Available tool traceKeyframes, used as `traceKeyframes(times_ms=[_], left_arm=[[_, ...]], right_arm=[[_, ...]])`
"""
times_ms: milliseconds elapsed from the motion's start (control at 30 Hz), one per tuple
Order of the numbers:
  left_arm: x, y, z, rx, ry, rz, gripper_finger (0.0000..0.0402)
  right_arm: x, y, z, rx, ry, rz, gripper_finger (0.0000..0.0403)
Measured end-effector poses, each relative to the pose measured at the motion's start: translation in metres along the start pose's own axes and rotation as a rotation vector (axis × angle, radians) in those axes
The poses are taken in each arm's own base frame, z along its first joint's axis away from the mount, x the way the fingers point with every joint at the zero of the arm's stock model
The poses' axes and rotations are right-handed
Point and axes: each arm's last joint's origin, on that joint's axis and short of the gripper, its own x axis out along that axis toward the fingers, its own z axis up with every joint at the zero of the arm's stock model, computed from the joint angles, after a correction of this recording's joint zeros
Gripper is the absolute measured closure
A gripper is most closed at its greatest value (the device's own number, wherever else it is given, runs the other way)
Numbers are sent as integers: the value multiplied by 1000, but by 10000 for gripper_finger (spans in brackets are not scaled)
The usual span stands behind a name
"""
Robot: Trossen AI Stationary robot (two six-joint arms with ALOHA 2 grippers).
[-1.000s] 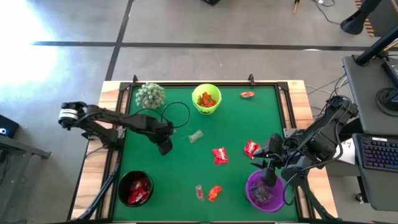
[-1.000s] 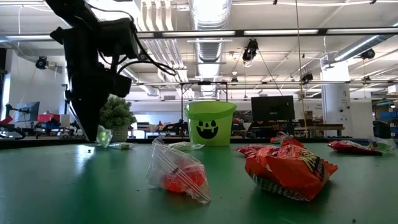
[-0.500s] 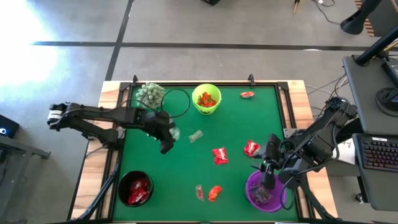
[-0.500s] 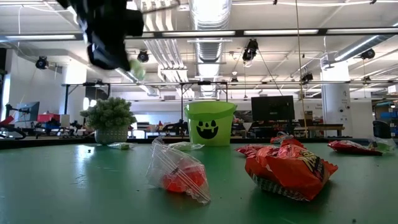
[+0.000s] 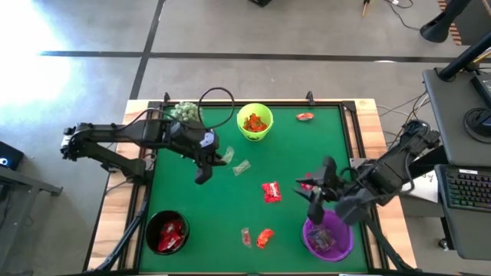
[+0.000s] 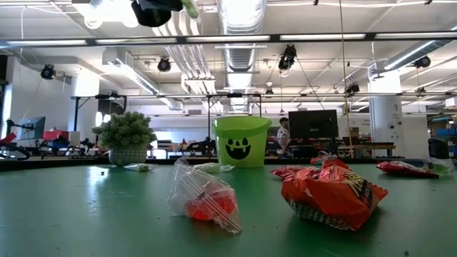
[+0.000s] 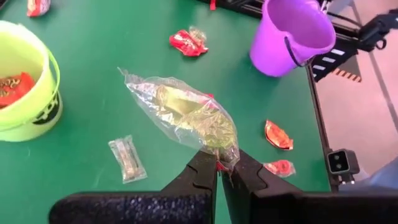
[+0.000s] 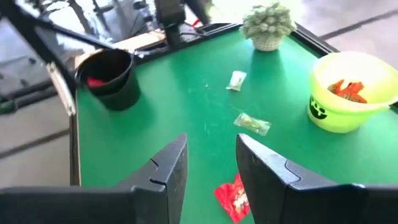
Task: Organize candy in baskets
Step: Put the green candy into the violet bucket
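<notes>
Left claw (image 7: pixel 219 167) pinched tight on the tail of a pale clear-greenish crinkly-wrapped candy (image 7: pixel 186 115), lifted clear above the green felt surface (image 5: pixel 291 153), over the part between the spiky pale-green ball-shaped plant (image 5: pixel 182 112) and a second clear-wrapped sweet (image 5: pixel 242 167) lying flat. Just beyond, toward the far edge, the lime green round plastic basket (image 5: pixel 255 122) with a jack-o'-lantern face, orange-wrapped sweets inside. A loop of black cable (image 5: pixel 217 103) arching over the plant's corner, close beside the left arm.

Right claw (image 8: pixel 208 168) raised with fingers parted, holding nothing, above the surface right by the purple plastic basket (image 5: pixel 328 236), which sits at the near right corner with a few wrappers in it. Partly hidden beneath that arm, a red-wrapped sweet (image 5: pixel 305 185); another red packet (image 5: pixel 271 192) lying near the middle, well apart from any basket.

Near the front edge, a small clear wrapper (image 5: pixel 245 236) beside an orange-red sweet (image 5: pixel 265 238). Black plastic basket (image 5: pixel 166 231) at the near left corner, red packets inside. One lone red sweet (image 5: pixel 304 116) near the far edge, right of the lime basket.
</notes>
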Motion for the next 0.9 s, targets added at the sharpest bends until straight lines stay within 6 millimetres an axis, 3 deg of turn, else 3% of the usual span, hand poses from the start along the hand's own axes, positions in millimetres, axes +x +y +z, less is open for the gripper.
traceKeyframes(times_ms=[167, 333, 600, 900], left_arm=[[-5, -4, 6, 59, -10, -84, 402], [-6, -6, 6, 133, -11, -137, 401], [-6, -9, 12, 238, -81, -174, 401], [-10, -13, 21, 355, -184, -231, 401]], right_arm=[[24, -8, 9, 67, 20, -53, 238], [45, -5, 25, 80, -65, -43, 215], [81, 7, 49, 65, -173, 112, 211], [118, 10, 50, 55, -197, 103, 211]])
